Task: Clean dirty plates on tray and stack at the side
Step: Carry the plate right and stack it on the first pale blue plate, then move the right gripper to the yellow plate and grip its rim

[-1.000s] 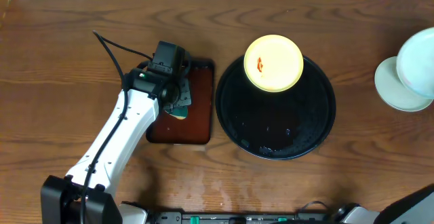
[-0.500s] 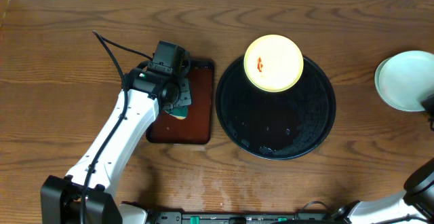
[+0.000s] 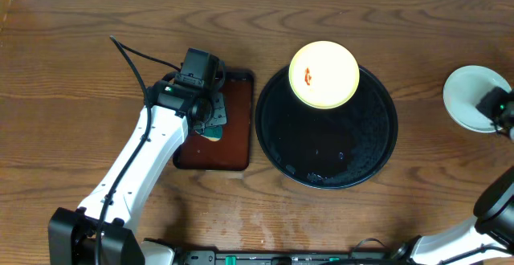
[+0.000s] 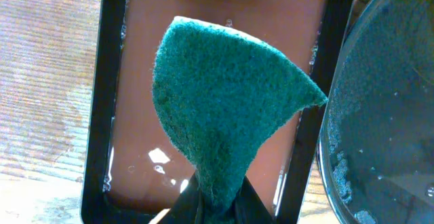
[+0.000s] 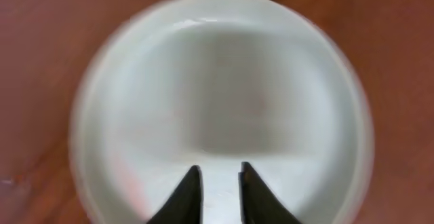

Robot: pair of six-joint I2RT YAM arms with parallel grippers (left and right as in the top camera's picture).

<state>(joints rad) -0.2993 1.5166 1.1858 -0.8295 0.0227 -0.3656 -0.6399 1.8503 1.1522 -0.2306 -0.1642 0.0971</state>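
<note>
Overhead, yellow plate (image 3: pixel 324 75) on black tray (image 3: pixel 321 154)

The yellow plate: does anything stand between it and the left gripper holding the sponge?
Nothing visible. Only the low rims of the brown tray and black tray lie between the sponge in the left gripper and the yellow plate.

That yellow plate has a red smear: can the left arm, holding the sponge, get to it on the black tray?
Probably yes: the yellow plate lies uncovered on the black tray, with nothing between it and the left tool.
</note>
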